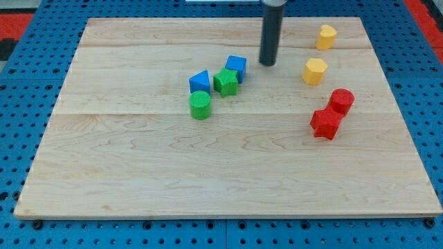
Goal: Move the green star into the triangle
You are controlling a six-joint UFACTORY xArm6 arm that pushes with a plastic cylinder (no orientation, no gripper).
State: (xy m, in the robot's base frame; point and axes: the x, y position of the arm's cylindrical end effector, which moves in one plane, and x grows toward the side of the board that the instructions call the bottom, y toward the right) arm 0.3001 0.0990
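Note:
The green star (225, 81) lies near the middle of the wooden board (138, 173). A blue triangle (199, 81) touches its left side. A blue cube (236, 67) touches its upper right. A green cylinder (200, 105) stands just below and left of the star. My tip (268, 63) is to the right of the blue cube and up and to the right of the star, a short gap away from both.
Two yellow blocks stand at the view's upper right, one (326, 37) near the top edge and one (314, 70) below it. A red cylinder (341, 101) and a red star-like block (325, 124) sit together at the right.

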